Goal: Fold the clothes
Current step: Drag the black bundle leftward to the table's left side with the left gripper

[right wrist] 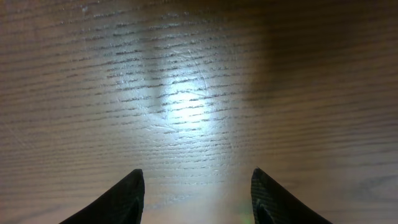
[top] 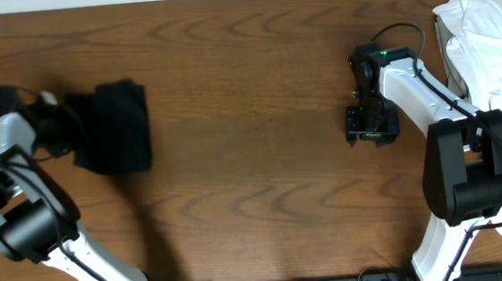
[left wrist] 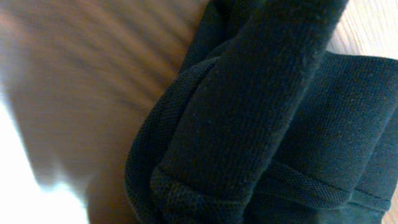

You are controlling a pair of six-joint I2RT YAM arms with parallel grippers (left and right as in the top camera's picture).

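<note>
Left arm: reaches up the left edge of the table (top: 246, 78), elbow bent, wrist turned inward so the left gripper (top: 66, 115) sits at the left border of the black garment (top: 115, 129). The garment lies as a compact folded block on the left part of the table. Overhead view cannot separate the dark fingers from the dark cloth. The left wrist view is filled by black knit fabric (left wrist: 249, 124), a thick rolled fold over flatter layers with a stitched hem, and bare wood at the upper left. No fingers are distinguishable there, so I cannot tell whether they are apart or closed. Right arm: rises from the near right, forearm angled inward. The right gripper (top: 371, 129) is over bare wood right of centre, well apart from the pile of white clothes (top: 484, 23) at the right edge. Only the right wrist view settles its state: the two dark fingertips (right wrist: 130, 193) stand spread, nothing between them, with a bright glare on the wood below.
</note>
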